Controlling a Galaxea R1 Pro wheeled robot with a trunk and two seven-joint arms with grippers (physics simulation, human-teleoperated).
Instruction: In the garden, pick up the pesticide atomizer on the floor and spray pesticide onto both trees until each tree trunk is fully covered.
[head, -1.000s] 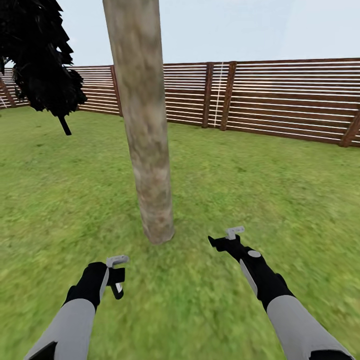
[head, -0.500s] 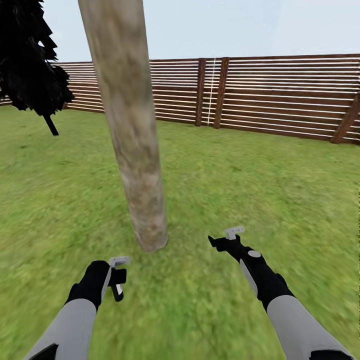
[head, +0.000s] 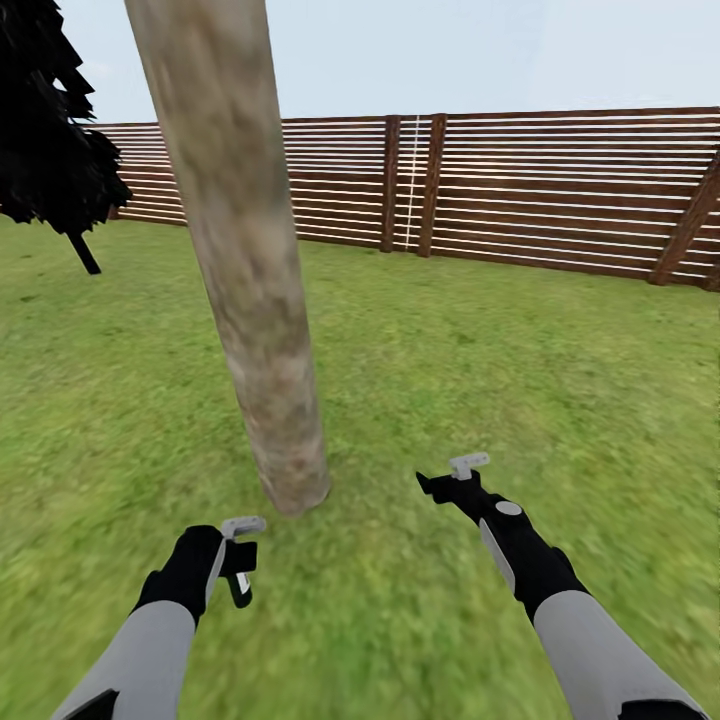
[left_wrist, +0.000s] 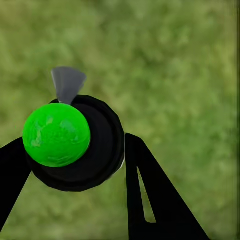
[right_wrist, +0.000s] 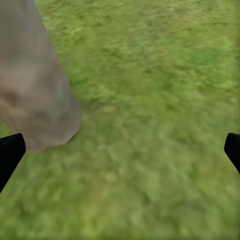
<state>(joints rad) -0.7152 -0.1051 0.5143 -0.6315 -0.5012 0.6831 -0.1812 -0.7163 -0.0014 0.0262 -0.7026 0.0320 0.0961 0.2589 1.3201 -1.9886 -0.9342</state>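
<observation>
The left gripper (head: 238, 560) is clamped on the pesticide atomizer (head: 240, 570), a small black sprayer with a white patch; in the left wrist view its round black body with a bright green ball (left_wrist: 56, 134) on top sits between the two dark fingers (left_wrist: 150, 195), above blurred lawn (left_wrist: 180, 75). The right gripper (head: 462, 470) hangs released over the grass, its fingertips (right_wrist: 10, 152) spread wide apart and holding nothing. The tree trunk (head: 250, 300), thick and mottled beige-grey, rises just ahead of both grippers and between them, its base nearer the left one, with the slatted wooden fence (head: 560, 190) well beyond and a black conifer (head: 45, 140) far off to the left.
</observation>
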